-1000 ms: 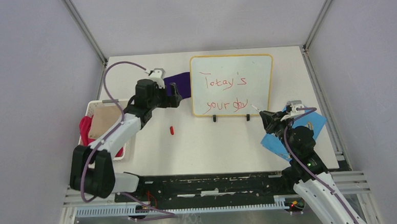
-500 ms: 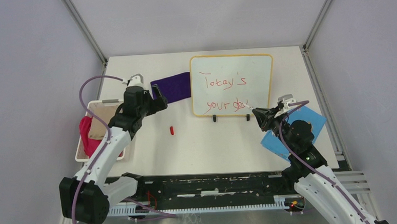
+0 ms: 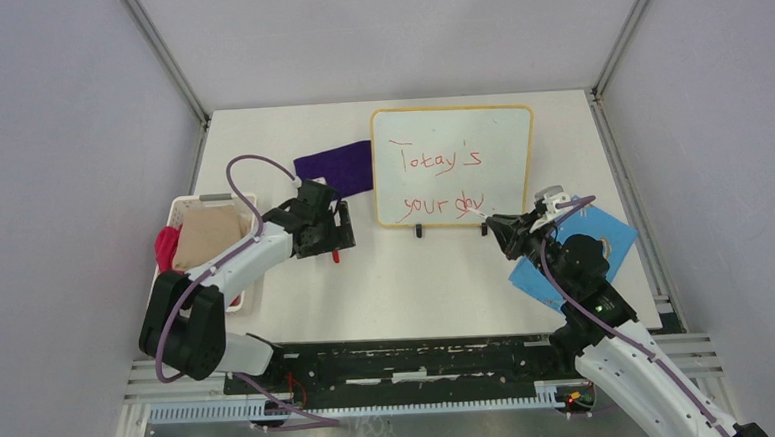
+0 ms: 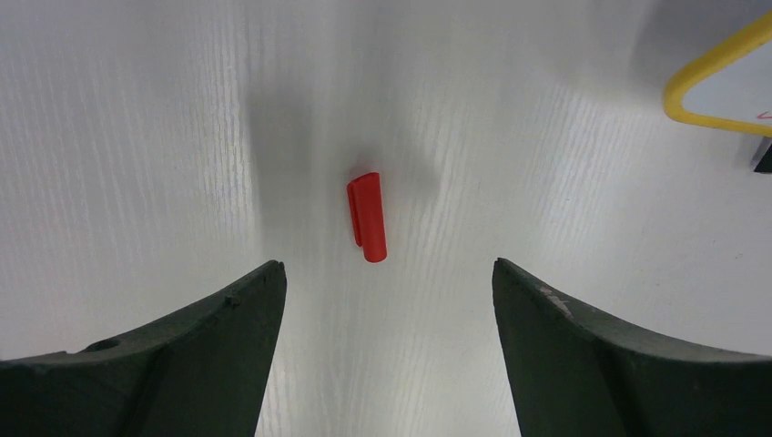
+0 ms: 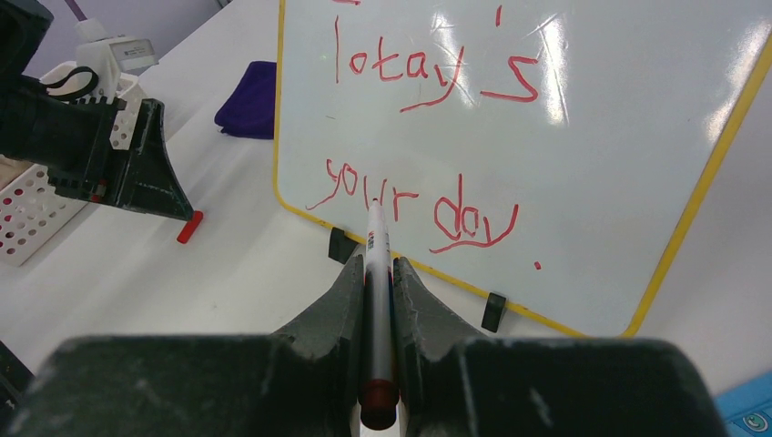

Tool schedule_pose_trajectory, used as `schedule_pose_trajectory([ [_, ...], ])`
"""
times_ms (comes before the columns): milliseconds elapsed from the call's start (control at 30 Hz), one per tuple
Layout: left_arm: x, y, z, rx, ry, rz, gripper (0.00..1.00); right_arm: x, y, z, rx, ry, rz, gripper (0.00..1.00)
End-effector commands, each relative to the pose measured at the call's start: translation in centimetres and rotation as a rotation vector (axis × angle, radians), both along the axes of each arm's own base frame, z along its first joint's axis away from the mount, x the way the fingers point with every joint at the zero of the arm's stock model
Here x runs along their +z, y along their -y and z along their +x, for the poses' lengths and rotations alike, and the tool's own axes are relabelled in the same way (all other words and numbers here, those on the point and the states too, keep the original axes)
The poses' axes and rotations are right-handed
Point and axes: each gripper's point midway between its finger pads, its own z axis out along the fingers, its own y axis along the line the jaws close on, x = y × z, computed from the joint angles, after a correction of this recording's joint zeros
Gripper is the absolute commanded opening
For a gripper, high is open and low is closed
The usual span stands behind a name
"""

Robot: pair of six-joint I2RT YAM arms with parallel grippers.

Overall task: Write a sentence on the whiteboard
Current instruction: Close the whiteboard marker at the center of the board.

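The whiteboard [image 3: 499, 138], white with a yellow frame, stands at the back of the table on two black feet. The sentence [image 3: 442, 181] is on it in red, two lines reading roughly "Today's your day", and shows again in the right wrist view [image 5: 428, 68]. My right gripper [image 3: 501, 228] [image 5: 376, 264] is shut on a marker [image 5: 376, 300], whose tip points at the board's lower edge near "your". My left gripper [image 3: 342, 231] [image 4: 387, 273] hangs open over the table. The red marker cap [image 4: 367, 217] [image 3: 336, 254] lies just ahead of its fingers, untouched.
A white basket [image 3: 178, 204] at the left edge holds beige and red cloths. A purple cloth [image 3: 336, 168] lies left of the board. A blue sheet [image 3: 605, 237] lies at the right, under my right arm. The board's feet [image 3: 419, 231] stick out toward me.
My left arm has swung from the purple cloth down and right to hover over the red cap. My right gripper has shifted slightly left with the marker.
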Motion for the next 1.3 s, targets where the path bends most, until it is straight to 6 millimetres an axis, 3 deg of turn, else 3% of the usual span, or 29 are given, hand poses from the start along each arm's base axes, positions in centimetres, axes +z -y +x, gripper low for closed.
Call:
schedule_pose_trajectory([
  [0, -0.3, 0.3, 1.1, 0.058, 0.011, -0.003, 0.85, 1.5, -0.3, -0.4, 0.025, 0.047, 0.003, 0.00],
  [500, -3.0, -0.1, 1.6, 0.055, -0.063, 0.071, 0.59, 1.2, -0.4, -0.4, 0.031, 0.048, 0.008, 0.00],
  [867, -4.3, -0.3, 2.1, 0.068, -0.094, 0.108, 0.49, 1.3, -0.1, -0.4, 0.014, 0.056, 0.012, 0.00],
  [1267, -5.7, -0.6, 0.6, 0.073, -0.133, 0.126, 0.39, 1.1, 0.0, -0.4, 0.010, 0.049, 0.013, 0.00],
])
